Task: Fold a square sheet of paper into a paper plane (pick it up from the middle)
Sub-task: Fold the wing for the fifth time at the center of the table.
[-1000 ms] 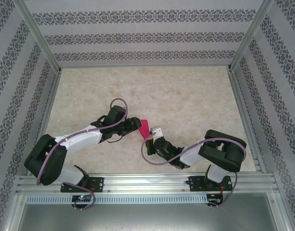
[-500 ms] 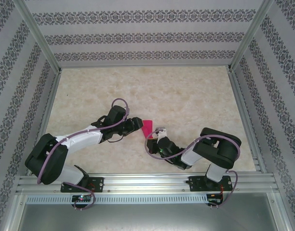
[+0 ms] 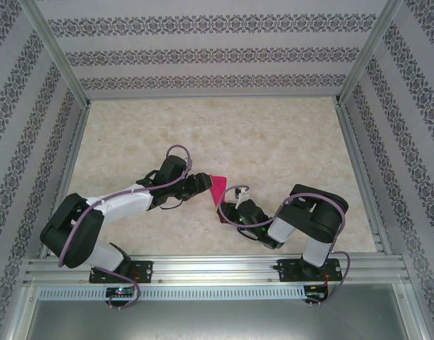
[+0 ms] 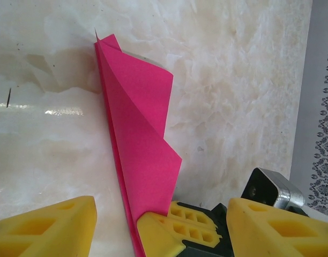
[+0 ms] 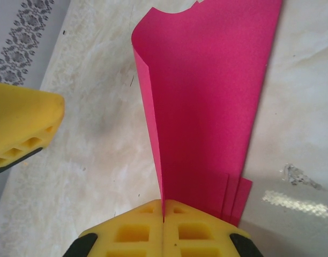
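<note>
Paper up on edge: thin, matte, magenta-pink, folded into a long narrow wedge with layered flaps and a soft curl down one side. Pinched at its lower end by the right end effector, with yellow lattice-moulded pads pressed tight together on the fold. Held over the cream, marble-veined bench, glossy enough to throw glare.

Over to the left wrist view: left end effector spread wide, blocky yellow fingers either side of the wedge, clear of it.

From overhead, black-and-white arms converging near the front middle, pink between them. Plenty of bare bench behind and to both sides. Aluminium rails along the near edge, patterned walls beyond.
</note>
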Tool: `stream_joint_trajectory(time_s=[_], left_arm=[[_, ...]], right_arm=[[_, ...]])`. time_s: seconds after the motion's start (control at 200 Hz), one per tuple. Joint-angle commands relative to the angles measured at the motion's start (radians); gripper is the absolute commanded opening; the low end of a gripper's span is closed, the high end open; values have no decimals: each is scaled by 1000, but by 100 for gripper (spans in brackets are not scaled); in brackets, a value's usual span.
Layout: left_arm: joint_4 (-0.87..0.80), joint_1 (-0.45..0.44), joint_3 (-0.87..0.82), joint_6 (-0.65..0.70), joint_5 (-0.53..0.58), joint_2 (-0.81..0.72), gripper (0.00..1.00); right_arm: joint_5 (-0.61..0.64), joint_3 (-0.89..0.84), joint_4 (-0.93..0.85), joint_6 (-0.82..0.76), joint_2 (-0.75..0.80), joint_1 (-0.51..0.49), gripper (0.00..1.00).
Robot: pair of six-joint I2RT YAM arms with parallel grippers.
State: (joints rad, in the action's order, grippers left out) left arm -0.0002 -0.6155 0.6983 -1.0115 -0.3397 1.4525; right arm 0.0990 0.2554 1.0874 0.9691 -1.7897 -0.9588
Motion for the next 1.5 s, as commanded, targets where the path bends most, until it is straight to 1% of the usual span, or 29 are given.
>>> stream_joint_trajectory(time_s=[0.0,0.12,0.275,0.445,0.565,0.654,0.789,0.904,0.929,1.004,1.129,1.179,1.264,1.354,1.499], left_arm=[[42,11,-10,-12,-14,13,66],[4,10,21,4,1,44,67],[-111,12,130,35,3,139,75],[-186,15,227,44,-16,251,76],[-243,18,255,45,-4,285,75],[-244,22,243,33,-5,286,74],[-253,23,243,27,-10,287,67],[-300,23,242,39,15,269,59],[-303,22,237,39,20,265,57],[-307,23,225,39,24,256,53],[-319,23,227,53,21,261,40],[-324,23,231,55,21,263,38],[-327,23,236,60,23,263,26],[-334,22,246,65,19,264,12],[-337,22,250,64,13,266,9]], right_arm=[[-59,-22,-11,32,-31,14,4],[-64,-21,-58,-35,3,14,5],[-77,-6,-149,-141,50,14,7],[-76,7,-213,-259,78,0,7],[-17,11,-261,-349,121,-30,7],[27,41,-337,-439,154,-63,8],[87,80,-450,-535,185,-96,8],[109,81,-486,-589,192,-107,10],[114,109,-494,-600,194,-111,10],[120,114,-508,-630,200,-119,11],[143,126,-549,-661,213,-126,14],[150,133,-575,-675,220,-128,16],[167,145,-619,-694,234,-137,18],[208,157,-661,-716,253,-153,23],[304,197,-742,-785,271,-202,27]])
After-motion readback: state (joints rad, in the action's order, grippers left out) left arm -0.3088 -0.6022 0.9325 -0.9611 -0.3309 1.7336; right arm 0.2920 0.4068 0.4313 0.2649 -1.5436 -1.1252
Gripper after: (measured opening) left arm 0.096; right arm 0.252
